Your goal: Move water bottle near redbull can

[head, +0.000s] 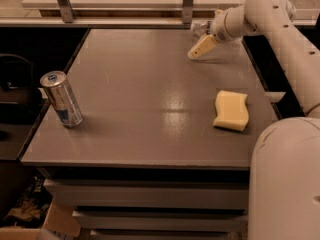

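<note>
Silver can [62, 100]: upright at the near left edge.
Yellow sponge [231, 110]: near right, beside the direct path.
Grey table [150, 79]: open room from the far right to the can.
Far gripper [202, 47]: far right, pointing down-left; open, holding nothing.
Clear bottle [199, 29]: just behind the gripper at the far edge; axis unclear; the can is well apart.

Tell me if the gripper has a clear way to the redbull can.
Likely yes: the gripper is far right, the redbull can stands near left, only bare table between them; the yellow sponge lies aside.
</note>
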Controlling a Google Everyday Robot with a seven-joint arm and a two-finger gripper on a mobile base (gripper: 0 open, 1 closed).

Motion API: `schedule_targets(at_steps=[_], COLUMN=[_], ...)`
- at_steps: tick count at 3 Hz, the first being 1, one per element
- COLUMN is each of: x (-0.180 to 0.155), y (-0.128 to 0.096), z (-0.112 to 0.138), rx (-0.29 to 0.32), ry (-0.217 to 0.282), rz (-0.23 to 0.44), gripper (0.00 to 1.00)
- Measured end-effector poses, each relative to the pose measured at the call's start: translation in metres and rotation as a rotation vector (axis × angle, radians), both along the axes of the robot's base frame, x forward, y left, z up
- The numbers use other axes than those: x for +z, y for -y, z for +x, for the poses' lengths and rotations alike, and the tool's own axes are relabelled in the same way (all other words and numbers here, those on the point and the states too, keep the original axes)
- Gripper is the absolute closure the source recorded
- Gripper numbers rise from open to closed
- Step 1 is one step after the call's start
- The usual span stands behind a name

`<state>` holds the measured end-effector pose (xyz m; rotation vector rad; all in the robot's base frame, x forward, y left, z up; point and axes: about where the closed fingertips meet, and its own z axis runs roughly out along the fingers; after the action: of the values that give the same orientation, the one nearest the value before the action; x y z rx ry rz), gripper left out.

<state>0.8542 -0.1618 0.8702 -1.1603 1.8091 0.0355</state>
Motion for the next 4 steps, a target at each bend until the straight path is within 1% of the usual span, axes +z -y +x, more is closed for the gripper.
schedule_targets(at_steps=[1,2,4], x=[-0.001,0.003,0.022], y=[0.008,0.013,0.015], z=[0.004,0.011,0.025], rx=[-0.02,-0.042,-0.084], ry=[-0.009,0.0,0.071], rz=[-0.01,-0.016,0.022], gripper=[0.0,0.0,0.0])
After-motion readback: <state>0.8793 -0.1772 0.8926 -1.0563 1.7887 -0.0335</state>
